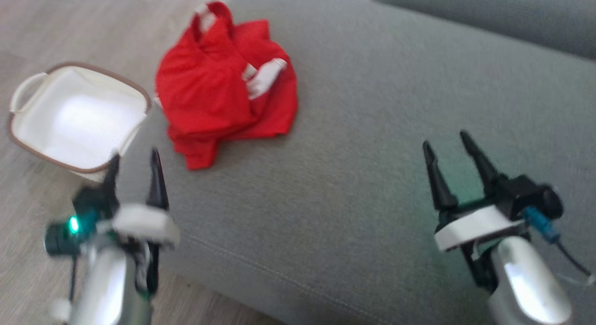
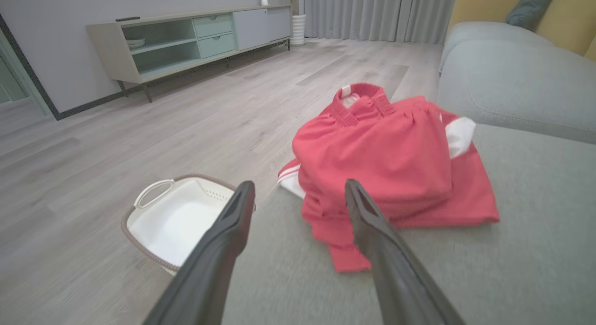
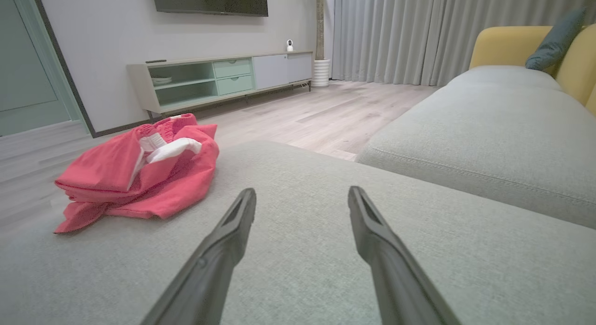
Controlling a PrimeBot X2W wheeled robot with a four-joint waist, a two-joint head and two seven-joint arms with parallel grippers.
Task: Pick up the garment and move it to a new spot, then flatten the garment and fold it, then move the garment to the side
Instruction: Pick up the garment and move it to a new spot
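The garment point(image 1: 226, 83), red with white trim, lies crumpled in a loose heap on the grey sofa point(image 1: 372, 129), at the far left of the seat, close to the edge. A white basket point(image 1: 79, 120) stands on the floor just left of it. A ribbed band stands up as a loop on the far side of the heap, and one limp corner trails toward the near side. The left gripper point(image 1: 134, 156) hovers near the seat's left edge with its jaws spread wide and nothing between them. It sits short of the cloth and points toward it. The right gripper point(image 1: 444, 139) is likewise wide open and empty, over bare cushion well to the right. The fabric looks thin, soft and light, so it will likely sag and unfurl once lifted, and a pinch on one layer may slip. The ribbed band or a bunched fold at the top of the heap seems the surest hold.
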